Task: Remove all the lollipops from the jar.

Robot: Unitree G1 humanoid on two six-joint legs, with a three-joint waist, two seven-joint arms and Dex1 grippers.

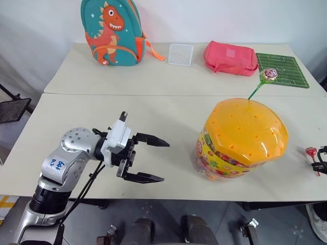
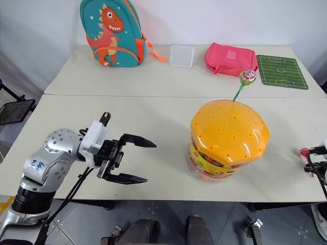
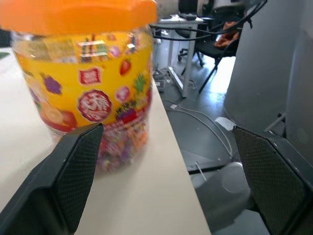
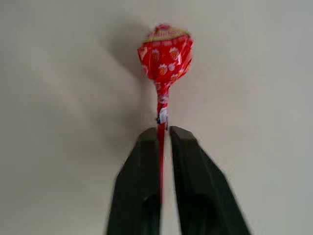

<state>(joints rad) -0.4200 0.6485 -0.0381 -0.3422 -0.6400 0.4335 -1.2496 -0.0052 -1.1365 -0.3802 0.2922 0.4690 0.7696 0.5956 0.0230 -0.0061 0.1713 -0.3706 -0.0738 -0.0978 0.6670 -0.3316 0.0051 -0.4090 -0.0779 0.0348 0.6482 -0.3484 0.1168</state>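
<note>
The jar (image 1: 240,140), a wide clear tub with a yellow candy label and a domed orange lid, stands on the near table, right of centre. A green lollipop (image 1: 269,75) on a green stick rises from a hole in the lid. A red lollipop (image 4: 165,54) is held just over the table at the far right (image 1: 311,151). My right gripper (image 4: 164,129) has the red stick between its fingers, which stand a sliver apart. My left gripper (image 1: 164,161) hovers wide open left of the jar (image 3: 88,98), pointing at it and holding nothing.
On the far table lie a teal dinosaur backpack (image 1: 111,31), a clear square lid (image 1: 181,54), a pink pouch (image 1: 231,57) and a green football-field mat (image 1: 282,69). The red lollipop is held close to the near table's right end.
</note>
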